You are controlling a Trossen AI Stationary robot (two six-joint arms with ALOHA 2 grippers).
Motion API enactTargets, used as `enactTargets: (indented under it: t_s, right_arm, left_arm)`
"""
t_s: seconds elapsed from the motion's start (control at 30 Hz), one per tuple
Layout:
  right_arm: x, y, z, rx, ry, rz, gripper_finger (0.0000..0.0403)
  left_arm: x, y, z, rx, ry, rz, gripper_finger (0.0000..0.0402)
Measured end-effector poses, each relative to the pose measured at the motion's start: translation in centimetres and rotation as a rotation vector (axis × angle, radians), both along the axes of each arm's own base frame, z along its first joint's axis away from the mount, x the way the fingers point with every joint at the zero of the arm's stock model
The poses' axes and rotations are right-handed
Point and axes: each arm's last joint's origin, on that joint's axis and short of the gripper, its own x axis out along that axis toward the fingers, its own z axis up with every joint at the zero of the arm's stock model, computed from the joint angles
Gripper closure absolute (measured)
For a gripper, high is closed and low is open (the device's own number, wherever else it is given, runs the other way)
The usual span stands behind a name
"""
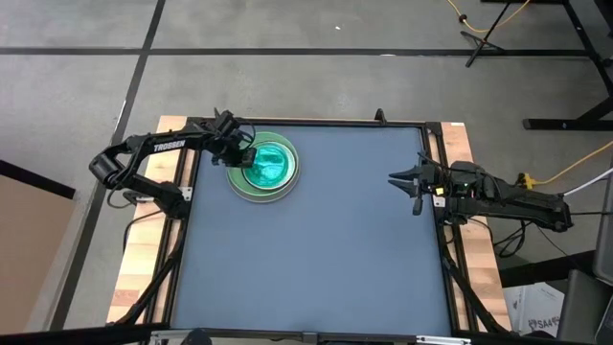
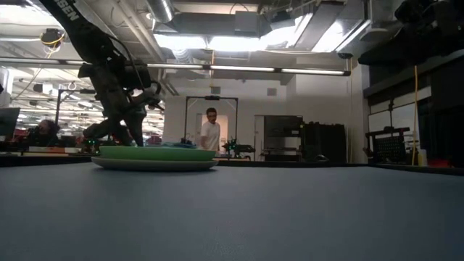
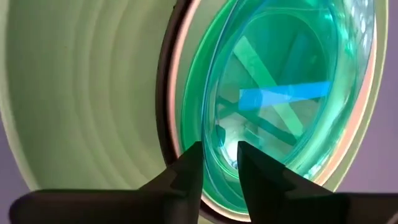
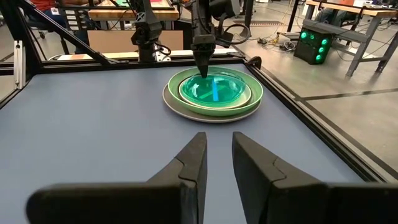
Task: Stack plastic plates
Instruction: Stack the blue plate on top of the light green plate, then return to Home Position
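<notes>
The plates [image 1: 263, 166] sit as one stack at about 11 o'clock on the blue tabletop [image 1: 316, 249], near its far-left corner: a grey plate [image 4: 211, 114] at the bottom, a light green plate [image 4: 245, 94] on it, and translucent green and cyan plates [image 4: 211, 89] nested on top. The left gripper [image 1: 246, 156] is at the stack's 9 o'clock edge, tips down on the rim of the top plate [image 3: 280, 93]; in the left wrist view its fingers [image 3: 186, 171] stand a narrow gap apart with the thin translucent rim between them, but whether they press it cannot be told. White lettering on the left arm [image 1: 163, 147] reads "TROSSEN". The right gripper [image 1: 407, 180] waits at 3 o'clock by the tabletop's right edge, well apart from the stack, holding nothing, its fingers [image 4: 193, 162] nearly together with a slim gap. A person [image 2: 210, 130] stands in the room beyond.
</notes>
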Motion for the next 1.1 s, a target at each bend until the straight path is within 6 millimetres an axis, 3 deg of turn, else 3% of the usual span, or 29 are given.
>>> enactTargets:
  t_s: [0.17,0.47,0.9,1.1]
  right_arm:
    - [0.0,0.0,0.0,0.0,0.0,0.0,0.0336]
    - [0.0,0.0,0.0,0.0,0.001,-0.001,0.0336]
    - [0.0,0.0,0.0,0.0,0.002,-0.001,0.0336]
    - [0.0,0.0,0.0,0.0,0.002,0.0,0.0336]
  left_arm:
    - [0.1,-0.2,0.3,-0.049,-0.064,-0.023,0.0312]
    - [0.2,-0.3,2.7,-0.073,-0.156,0.022,0.0313]
    - [-1.5,-2.3,3.9,-0.17,-0.068,0.045,0.0313]
    - [-1.7,-3.0,4.7,-0.127,-0.102,-0.048,0.0313]
